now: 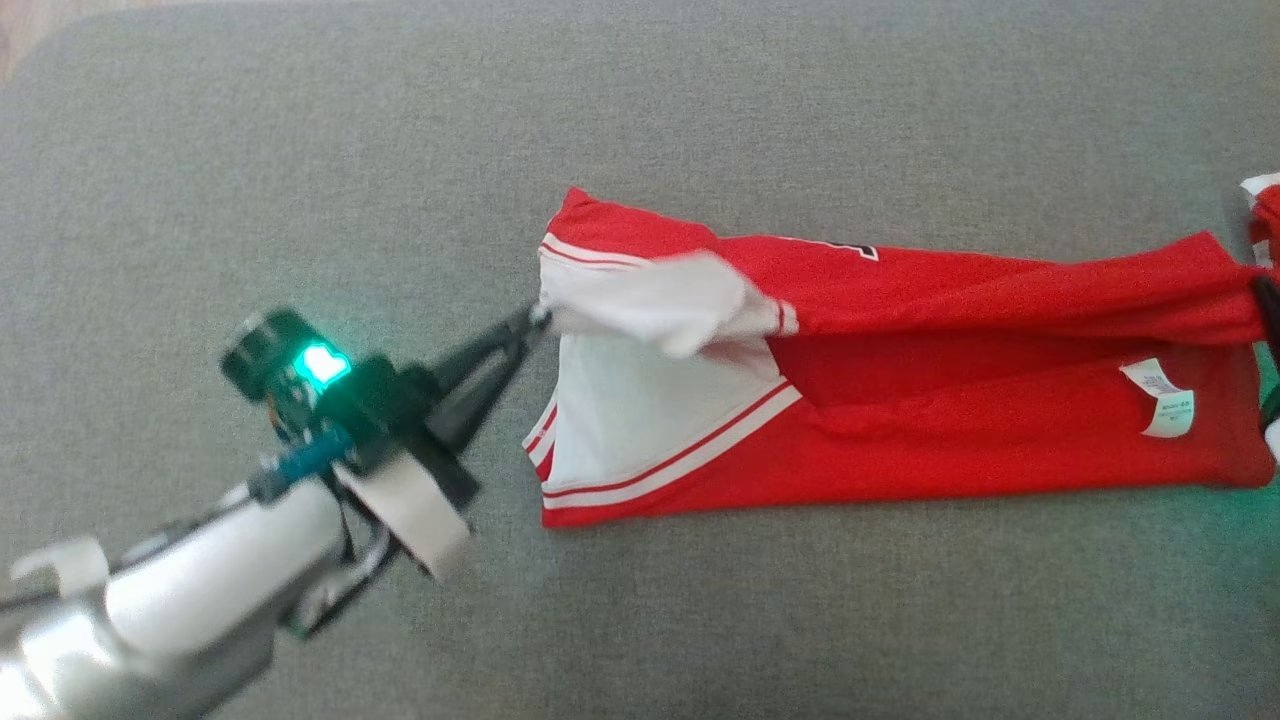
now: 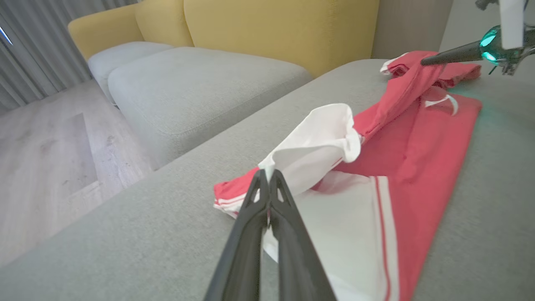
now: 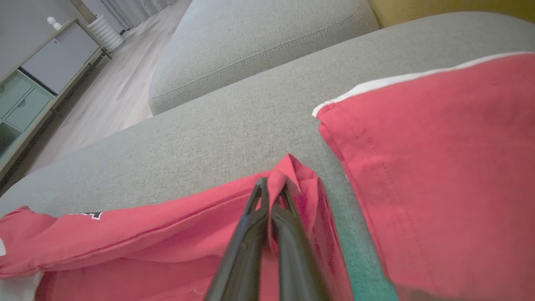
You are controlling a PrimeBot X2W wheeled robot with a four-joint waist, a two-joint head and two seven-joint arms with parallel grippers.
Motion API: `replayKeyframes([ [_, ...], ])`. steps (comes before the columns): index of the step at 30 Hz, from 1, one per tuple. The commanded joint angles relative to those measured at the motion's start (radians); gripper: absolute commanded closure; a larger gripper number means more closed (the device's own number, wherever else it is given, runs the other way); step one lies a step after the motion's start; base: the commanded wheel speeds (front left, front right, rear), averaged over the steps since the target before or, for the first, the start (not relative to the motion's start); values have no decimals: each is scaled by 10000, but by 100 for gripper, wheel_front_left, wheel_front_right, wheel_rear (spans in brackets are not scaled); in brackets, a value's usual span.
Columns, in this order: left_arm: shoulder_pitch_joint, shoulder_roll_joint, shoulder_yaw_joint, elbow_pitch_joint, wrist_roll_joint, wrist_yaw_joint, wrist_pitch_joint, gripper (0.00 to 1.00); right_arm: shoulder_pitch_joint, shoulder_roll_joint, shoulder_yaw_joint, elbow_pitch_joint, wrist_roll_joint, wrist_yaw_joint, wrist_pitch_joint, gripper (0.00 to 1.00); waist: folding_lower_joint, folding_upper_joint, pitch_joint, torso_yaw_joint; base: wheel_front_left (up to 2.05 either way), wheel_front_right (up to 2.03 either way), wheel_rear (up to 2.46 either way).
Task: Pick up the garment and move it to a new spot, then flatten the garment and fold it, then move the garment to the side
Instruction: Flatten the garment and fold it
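The red-and-white garment point(image 1: 900, 400) lies stretched across the centre and right of the head view on the grey cushion point(image 1: 300, 150), mid-fold by my reading. The left end effector point(image 1: 535, 318) is clenched on its white edge at centre frame, the right end effector point(image 3: 273, 184) on a red fold at the far right edge. Next, both should bring the held far side toward the near edge and lay it down as a fold.
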Motion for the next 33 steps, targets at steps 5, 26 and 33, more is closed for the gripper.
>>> replayKeyframes([
  [5,647,488,358,-1051,-50,464,245,100,626,-420,-287,-442,-147,-9,-100,100,0,-1,4,-12,0,0,0],
  [26,2114,403,320,-1432,70,941,410,100,2005,108,-1319,-1003,-744,-9,240,86,0,-1,-1,-83,0,0,0],
  [33,2469,42,488,-938,-110,1319,-13,0,2161,512,-1557,-881,-1212,-9,150,0,0,-1,-159,-159,0,0,0],
])
